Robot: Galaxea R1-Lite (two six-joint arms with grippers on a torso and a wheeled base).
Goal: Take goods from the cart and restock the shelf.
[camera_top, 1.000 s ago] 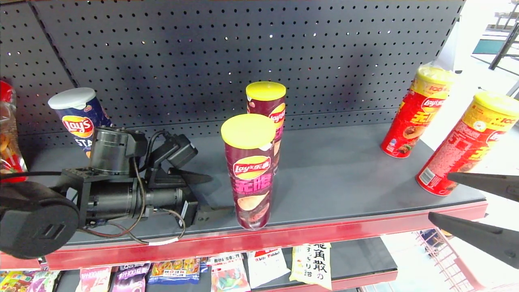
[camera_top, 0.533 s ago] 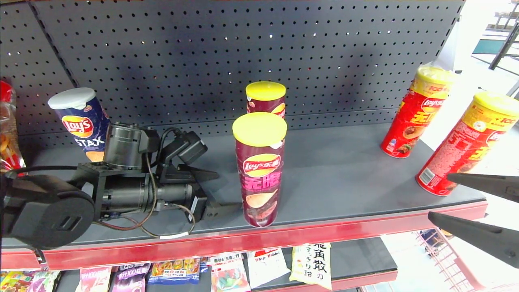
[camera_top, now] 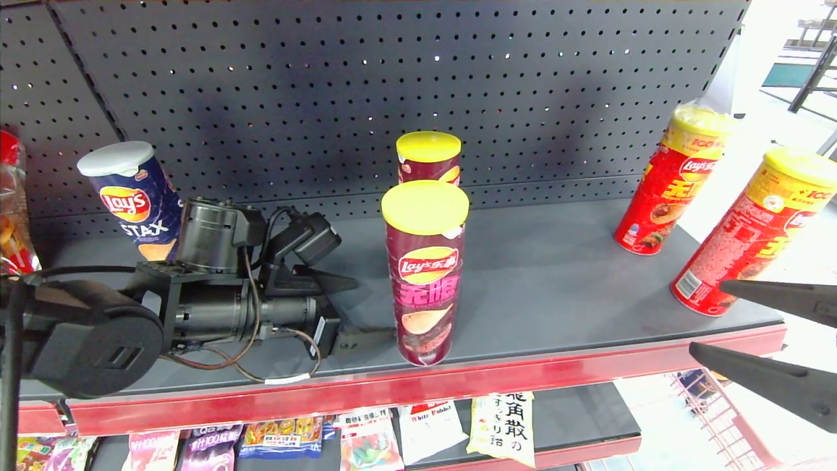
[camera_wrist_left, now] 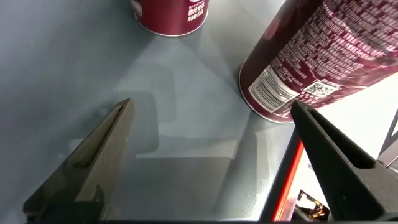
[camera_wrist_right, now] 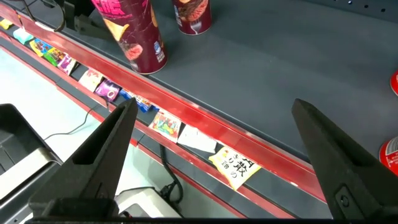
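On the grey shelf (camera_top: 556, 288), the front purple can (camera_top: 425, 275) stands up by the front edge. The left gripper (camera_top: 374, 309) is wide open just beside it. The right gripper (camera_top: 707, 316) is wide open too.

The left gripper (camera_top: 374, 311), jaws spread, shifts toward the frame's centre from the lower left, and the front purple can (camera_top: 425, 275) slides rightward with it, now covering more of the rear purple can (camera_top: 428, 156).

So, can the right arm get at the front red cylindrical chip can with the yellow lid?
Likely yes: the right gripper is open right beside the front red chip can, with nothing between them.
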